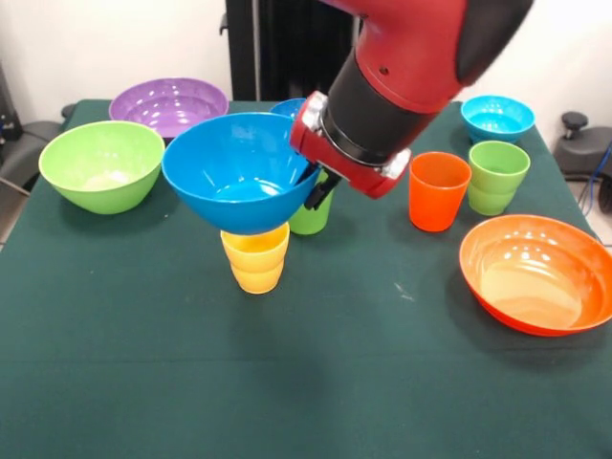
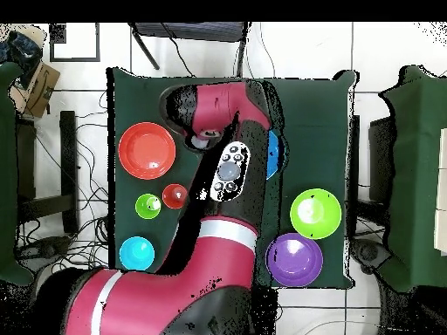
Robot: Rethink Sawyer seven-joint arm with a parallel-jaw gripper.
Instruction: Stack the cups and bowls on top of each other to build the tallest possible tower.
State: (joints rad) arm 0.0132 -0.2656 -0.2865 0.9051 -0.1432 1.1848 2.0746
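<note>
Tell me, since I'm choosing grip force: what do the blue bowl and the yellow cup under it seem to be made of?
Blue bowl: probably thin moulded plastic with a glossy finish; light glints on its inner wall and the colour is uniform. Yellow cup: likely smooth plastic too, with a duller sheen and a stepped waist. Both look rigid and slippery.

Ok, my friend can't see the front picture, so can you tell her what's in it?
A red and black robot arm holds a big blue bowl by its rim, just over a yellow cup on a green table. Around them sit lime green, purple, orange and turquoise bowls, plus orange and green cups.
</note>
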